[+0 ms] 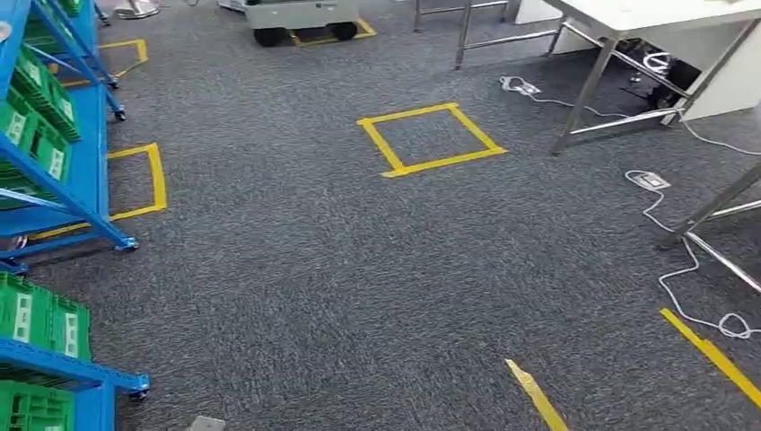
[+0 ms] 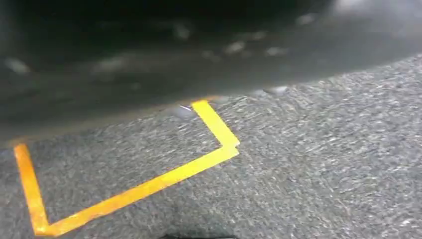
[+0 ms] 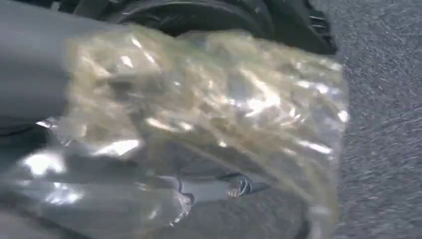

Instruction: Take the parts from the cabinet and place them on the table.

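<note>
The right hand (image 3: 35, 84), grey and seen close in its wrist view, grasps a crinkled clear plastic bag of parts (image 3: 209, 124), which hangs over the dark grey speckled carpet floor (image 1: 359, 287). The blue metal cabinet (image 1: 85, 171) holding green plastic bins (image 1: 40, 126) stands at the floor's left edge, and the white counter on steel legs (image 1: 628, 18) stands at its far right corner, with a square of yellow tape (image 1: 431, 137) on the carpet between them. Whether the left hand is released or clenched I cannot tell.
</note>
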Robot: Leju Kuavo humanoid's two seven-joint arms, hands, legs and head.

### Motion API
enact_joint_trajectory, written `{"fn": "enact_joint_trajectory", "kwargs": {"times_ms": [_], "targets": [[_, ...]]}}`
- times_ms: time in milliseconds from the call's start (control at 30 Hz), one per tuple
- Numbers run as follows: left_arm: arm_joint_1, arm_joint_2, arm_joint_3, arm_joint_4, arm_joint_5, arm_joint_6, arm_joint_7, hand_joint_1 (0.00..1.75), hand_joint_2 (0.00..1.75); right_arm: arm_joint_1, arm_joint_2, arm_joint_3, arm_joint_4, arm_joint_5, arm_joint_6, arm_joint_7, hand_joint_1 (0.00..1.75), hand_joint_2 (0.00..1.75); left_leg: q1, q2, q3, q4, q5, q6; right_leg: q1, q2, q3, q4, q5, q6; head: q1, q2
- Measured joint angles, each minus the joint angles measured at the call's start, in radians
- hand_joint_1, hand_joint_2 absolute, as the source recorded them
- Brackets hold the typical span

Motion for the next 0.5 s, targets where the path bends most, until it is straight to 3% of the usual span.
{"fn": "enact_joint_trajectory", "kwargs": {"times_ms": [67,100,167,200,267,300,333,400,433,467,500], "targets": [[0.003,0.0,0.0,0.0,0.0,0.0,0.0,0.0,0.0,-0.001,0.0,0.0,0.0,0.0,-0.001,0.001,0.0,0.0,0.007,-0.023,-0.014,0.0,0.009,-0.015,0.004,-0.018,0.0,0.001,0.003,-0.007,0.0,0.0],[0.005,0.002,0.0,0.0,0.0,0.0,0.0,0.0,0.0,-0.001,0.001,-0.001,0.0,0.0,-0.003,0.001,0.0,0.0,0.004,-0.029,-0.016,0.005,0.007,-0.019,-0.004,-0.033,0.0,-0.01,0.011,-0.014,-0.001,0.0],[0.006,0.003,0.0,0.0,-0.002,0.0,0.001,0.0,0.0,-0.003,0.0,-0.001,0.0,0.0,-0.004,0.0,0.0,0.0,0.004,0.055,-0.045,0.064,-0.043,-0.026,-0.004,-0.059,0.001,-0.014,0.015,-0.023,-0.01,0.0],[0.002,0.002,0.0,0.0,-0.004,0.0,0.002,0.0,0.0,0.0,0.0,-0.001,0.0,0.0,-0.004,0.0,0.0,0.0,0.007,0.078,-0.085,0.147,-0.089,-0.033,-0.002,-0.078,-0.001,-0.013,0.014,-0.025,-0.014,0.0],[-0.001,0.001,0.0,0.0,-0.007,0.0,0.003,0.0,0.0,0.003,0.0,-0.001,0.0,0.0,-0.005,0.0,0.0,0.0,0.014,0.091,-0.162,0.308,-0.152,-0.044,0.001,-0.116,-0.006,-0.013,0.013,-0.025,-0.012,0.0],[0.002,0.001,0.0,0.0,-0.007,0.0,0.003,0.0,0.0,0.002,0.0,-0.001,0.0,0.0,-0.005,0.0,0.0,0.0,0.017,0.092,-0.168,0.323,-0.147,-0.046,0.001,-0.131,-0.007,-0.013,0.013,-0.025,-0.013,0.0],[0.005,0.001,0.0,0.0,-0.007,0.0,0.003,0.0,0.0,0.002,0.0,-0.001,0.0,0.0,-0.005,0.0,0.0,0.0,0.019,0.094,-0.152,0.297,-0.12,-0.048,0.001,-0.143,-0.007,-0.013,0.013,-0.025,-0.012,0.0],[0.007,0.002,0.0,0.0,-0.008,0.0,0.003,0.0,0.0,0.0,0.0,-0.001,0.0,0.0,-0.006,0.0,0.0,0.0,0.021,0.116,-0.062,0.129,-0.031,-0.047,0.001,-0.168,-0.003,-0.013,0.011,-0.021,-0.013,0.0],[0.006,0.002,0.0,0.0,-0.008,0.0,0.003,0.0,0.0,-0.001,0.0,-0.001,0.0,0.0,-0.006,0.0,0.0,0.0,0.019,0.161,-0.01,0.036,0.003,-0.044,0.002,-0.179,0.001,-0.013,0.009,-0.018,-0.013,0.0],[0.001,0.002,0.0,0.0,-0.008,0.0,0.003,0.0,0.0,-0.001,0.0,-0.001,0.0,0.0,-0.006,0.0,0.0,0.0,0.008,0.198,0.004,-0.001,-0.011,-0.038,0.01,-0.187,0.001,-0.009,0.005,-0.011,-0.014,0.0],[0.0,0.002,0.0,0.0,-0.009,0.0,0.003,0.0,0.0,-0.001,0.0,0.0,0.0,0.0,-0.006,0.0,0.0,0.0,0.009,0.178,0.0,0.001,-0.004,-0.028,0.011,-0.196,0.0,-0.009,0.004,-0.006,-0.008,0.0]]}}
